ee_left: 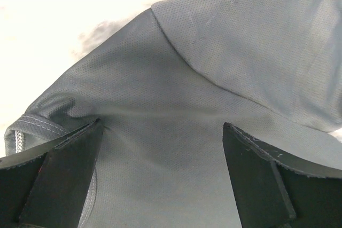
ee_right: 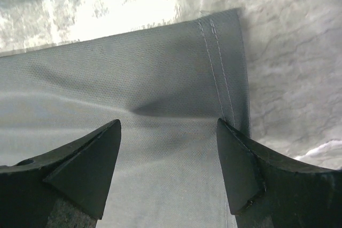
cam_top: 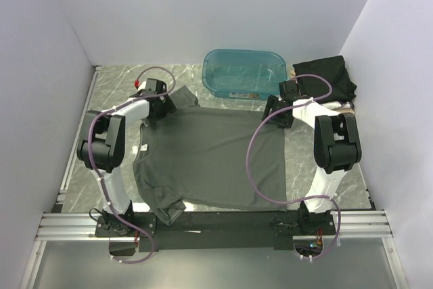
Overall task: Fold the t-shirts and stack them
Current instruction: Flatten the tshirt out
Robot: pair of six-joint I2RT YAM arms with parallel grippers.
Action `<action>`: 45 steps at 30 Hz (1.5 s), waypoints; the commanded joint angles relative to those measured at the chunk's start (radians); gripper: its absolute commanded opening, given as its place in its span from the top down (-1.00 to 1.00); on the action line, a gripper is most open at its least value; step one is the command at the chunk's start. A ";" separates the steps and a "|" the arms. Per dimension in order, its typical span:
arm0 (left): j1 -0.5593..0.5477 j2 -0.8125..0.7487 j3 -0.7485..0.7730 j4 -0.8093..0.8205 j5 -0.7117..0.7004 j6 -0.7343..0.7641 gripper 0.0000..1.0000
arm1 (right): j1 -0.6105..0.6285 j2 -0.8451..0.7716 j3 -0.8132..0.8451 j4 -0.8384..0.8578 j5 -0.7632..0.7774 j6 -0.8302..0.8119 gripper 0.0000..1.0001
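Charcoal t-shirt (cam_top: 210,157) lies flat, unfolded; your left gripper (ee_left: 163,126) and right gripper (ee_right: 168,124) stand open-jawed at its far corners.

charcoal t-shirt (cam_top: 210,157): matt fine-mesh cloth | table (cam_top: 115,82): glossy marbled | tub (cam_top: 210,76): translucent plastic

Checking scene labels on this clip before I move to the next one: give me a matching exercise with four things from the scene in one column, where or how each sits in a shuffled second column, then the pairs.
Things
1. charcoal-grey t-shirt
2. teal tub
3. black t-shirt
4. left pincer

Places or states
A. piled at the far right
B. open, at a sleeve of the charcoal-grey t-shirt
C. laid out flat in the middle
D. far side, centre, just beyond the charcoal-grey t-shirt

Pairs: 1-C; 2-D; 3-A; 4-B
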 commanded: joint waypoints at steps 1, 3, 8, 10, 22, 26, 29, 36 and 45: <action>0.003 0.030 0.074 0.026 0.053 0.046 -0.99 | -0.016 0.017 0.046 -0.001 0.009 -0.023 -0.57; 0.003 0.041 0.117 0.030 0.074 0.059 -0.99 | -0.016 0.005 0.050 0.005 0.012 -0.030 -0.57; 0.003 0.070 0.275 -0.001 0.093 0.101 -0.99 | -0.017 -0.084 0.057 -0.001 0.047 -0.036 -0.59; 0.003 0.058 0.319 -0.027 0.108 0.102 -0.99 | -0.013 -0.153 0.023 0.005 0.044 -0.027 -0.60; -0.083 -0.541 -0.387 -0.009 0.053 -0.141 -0.99 | 0.237 -0.567 -0.405 0.005 0.101 0.144 -0.63; -0.106 -0.698 -0.545 -0.039 0.050 -0.209 -0.99 | 0.242 -0.602 -0.502 0.016 0.062 0.145 -0.64; -0.106 -0.778 -0.602 -0.096 0.040 -0.249 -0.99 | 0.241 -0.563 -0.548 0.031 0.032 0.138 -0.64; -0.106 -0.792 -0.705 -0.145 0.013 -0.299 -0.99 | 0.188 -0.461 -0.532 0.023 0.032 0.114 -0.64; -0.084 -0.614 -0.647 -0.058 0.007 -0.269 -0.99 | 0.087 -0.389 -0.473 -0.004 0.032 0.073 -0.64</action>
